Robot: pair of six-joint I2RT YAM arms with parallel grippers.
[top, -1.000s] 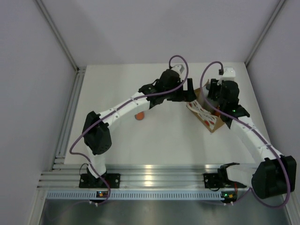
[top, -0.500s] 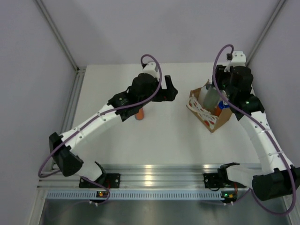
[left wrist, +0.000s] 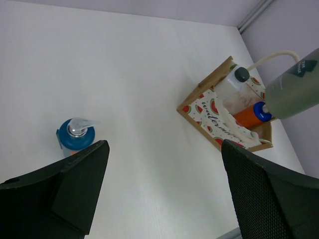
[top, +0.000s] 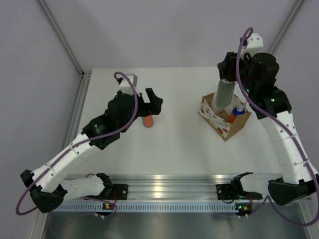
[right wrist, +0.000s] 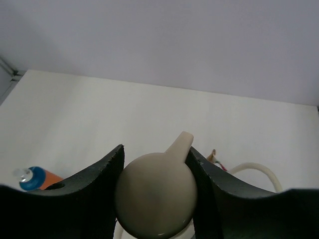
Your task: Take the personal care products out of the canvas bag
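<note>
The right arm reaches upright along the right edge of the table (top: 179,144), wrist bent to the left, and the right gripper (top: 228,68) is clamped on the beige cap of the grey-green bottle (top: 224,94), which hangs upright over the canvas bag (top: 237,128). Whether its base is clear of the bag's rim cannot be told. The left arm stretches low and diagonally from the near left corner, and the left gripper (top: 151,101) stands wide apart, holding nothing, well clear of an orange bottle (top: 148,121) standing left of the table's centre. The bag sits toward the far right corner, mouth open. Inside it lie a second orange bottle (top: 235,115) and a white bottle (left wrist: 232,84), both partly hidden by the bag's walls. In the right wrist view the cap blocks most of the bag. The table is plain white, fronted by an aluminium rail (top: 164,184) and enclosed by pale grey walls (top: 149,35).
</note>
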